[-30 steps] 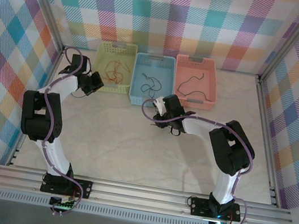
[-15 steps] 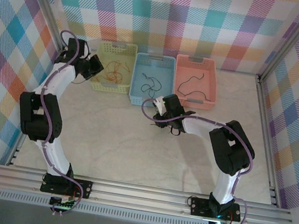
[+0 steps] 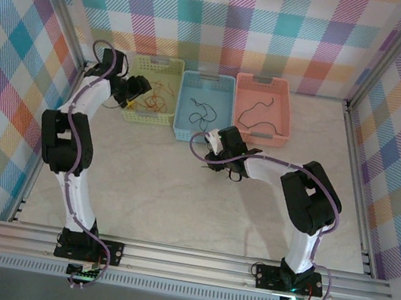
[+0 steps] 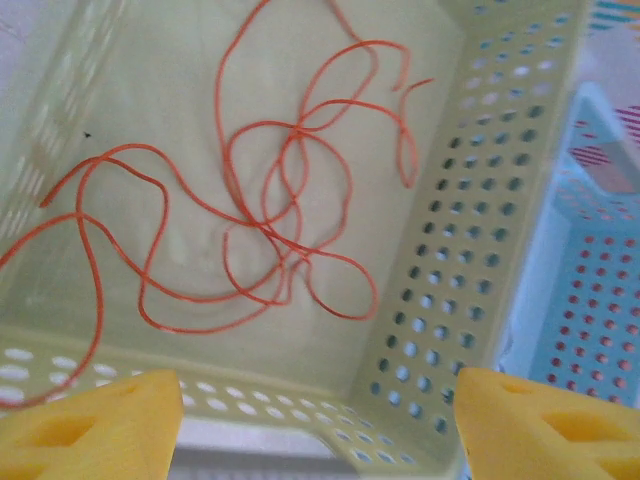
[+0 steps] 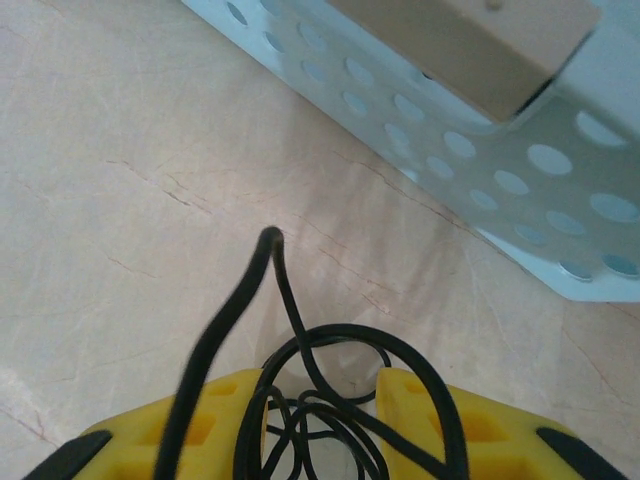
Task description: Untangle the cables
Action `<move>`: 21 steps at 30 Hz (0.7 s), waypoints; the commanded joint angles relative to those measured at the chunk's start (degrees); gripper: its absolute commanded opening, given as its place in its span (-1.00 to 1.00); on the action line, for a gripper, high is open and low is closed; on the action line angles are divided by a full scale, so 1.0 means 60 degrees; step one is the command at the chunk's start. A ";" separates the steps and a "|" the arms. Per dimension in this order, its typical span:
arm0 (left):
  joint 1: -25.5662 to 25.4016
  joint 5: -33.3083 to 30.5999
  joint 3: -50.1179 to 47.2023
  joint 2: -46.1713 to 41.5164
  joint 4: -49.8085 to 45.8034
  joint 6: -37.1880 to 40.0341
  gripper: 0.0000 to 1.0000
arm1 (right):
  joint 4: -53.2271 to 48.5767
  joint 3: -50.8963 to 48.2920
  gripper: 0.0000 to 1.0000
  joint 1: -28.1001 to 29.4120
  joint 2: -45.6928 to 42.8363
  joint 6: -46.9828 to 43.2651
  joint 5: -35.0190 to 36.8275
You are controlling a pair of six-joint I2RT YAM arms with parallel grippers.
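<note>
Left gripper (image 4: 318,415), fingers spread and empty, hovers over orange cables (image 4: 290,200) in the 11 o'clock basket (image 4: 430,280). Right gripper (image 5: 320,420) is part open around black cables (image 5: 228,310) near table (image 5: 120,150) centre. Expect light, limp, snag-prone cables; grasp a free end.

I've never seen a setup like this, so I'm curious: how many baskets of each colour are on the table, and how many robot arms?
Yellow-green basket: 1
Blue basket: 1
Pink basket: 1
Robot arms: 2 (left arm, right arm)
Total: 5
</note>
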 commanded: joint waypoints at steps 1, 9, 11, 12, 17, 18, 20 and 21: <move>-0.0321 -0.0186 -0.0393 -0.2064 -0.0022 0.0170 0.46 | 0.0329 -0.0007 -0.30 0.0164 -0.0141 -0.0289 -0.0422; -0.0980 0.0113 -0.4448 -0.6017 0.1373 -0.0223 0.57 | 0.0720 -0.0191 -0.30 0.0545 -0.0320 -0.0798 -0.0993; -0.1087 0.0202 -0.5455 -0.6746 0.1573 -0.0354 0.57 | 0.0908 -0.0277 -0.30 0.0608 -0.0415 -0.0821 -0.1344; -0.1175 0.0360 -0.6010 -0.7095 0.1787 -0.0401 0.57 | 0.1073 -0.0374 -0.30 0.0651 -0.0498 -0.0822 -0.1631; -0.1594 0.1034 -0.7722 -0.7916 0.2139 -0.0629 0.56 | 0.1785 -0.0793 -0.30 0.0759 -0.0854 -0.0793 -0.2883; -0.1783 0.1093 -0.7923 -0.7997 0.2100 -0.0630 0.56 | 0.1904 -0.0853 -0.30 0.0773 -0.0913 -0.0772 -0.3181; -0.2205 0.1172 -0.8133 -0.8011 0.1965 -0.0511 0.56 | 0.2100 -0.0970 -0.26 0.0774 -0.1021 -0.0671 -0.3584; -0.2409 0.1059 -0.8206 -0.8000 0.1847 -0.0469 0.55 | 0.2156 -0.1022 -0.22 0.0767 -0.1087 -0.0618 -0.3686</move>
